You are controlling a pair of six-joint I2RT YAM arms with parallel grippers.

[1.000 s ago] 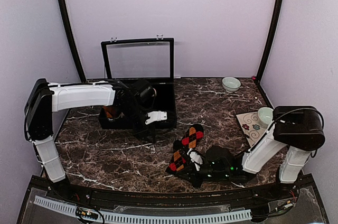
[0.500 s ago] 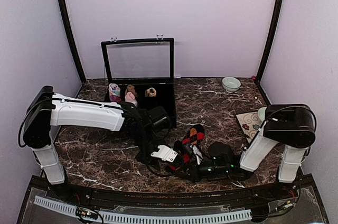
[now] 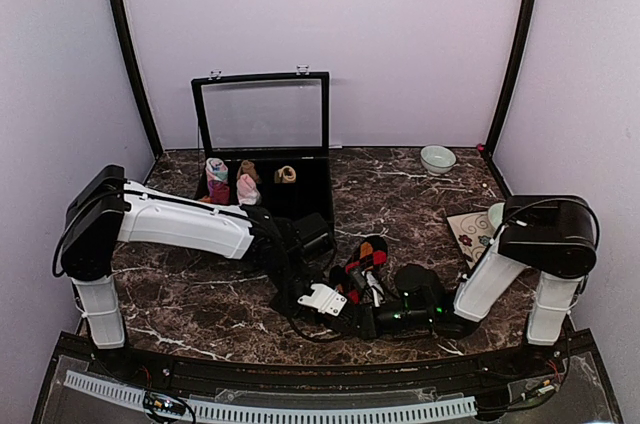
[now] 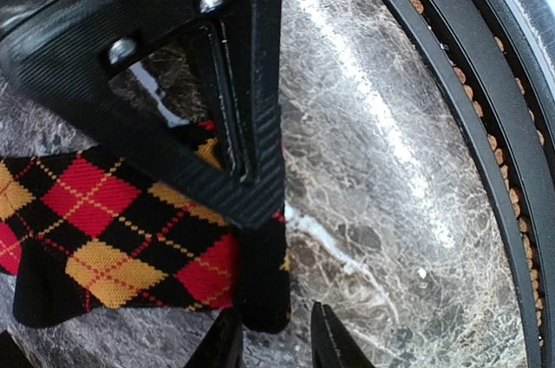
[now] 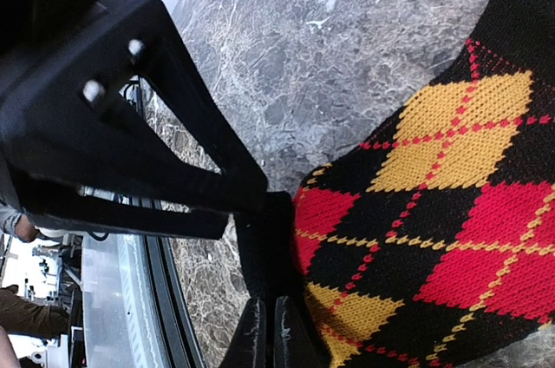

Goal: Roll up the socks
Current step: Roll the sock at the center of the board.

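Note:
A black sock [image 3: 366, 256] with red and orange argyle diamonds lies flat at the front centre of the marble table. In the right wrist view the sock [image 5: 434, 212] fills the right side, and my right gripper [image 5: 270, 338] is shut on its black end. My left gripper [image 3: 322, 300] has come in low, right beside the right gripper [image 3: 362, 320]. In the left wrist view the left gripper [image 4: 276, 346] is open, its tips on either side of the sock's black corner [image 4: 264, 285], with a gap still showing. The cream striped sock is out of view.
A black case [image 3: 310, 206] with its glass lid raised stands at the back left and holds small sock rolls [image 3: 217, 176]. At the back right sits a pale bowl [image 3: 437, 158]. A cup [image 3: 499, 214] rests on a patterned mat [image 3: 468, 236]. The table's raised front rim [image 4: 451, 82] runs close by.
My left arm has swung from the case down to the front centre, next to the right gripper, and its jaws have narrowed a little. The sock still lies flat.

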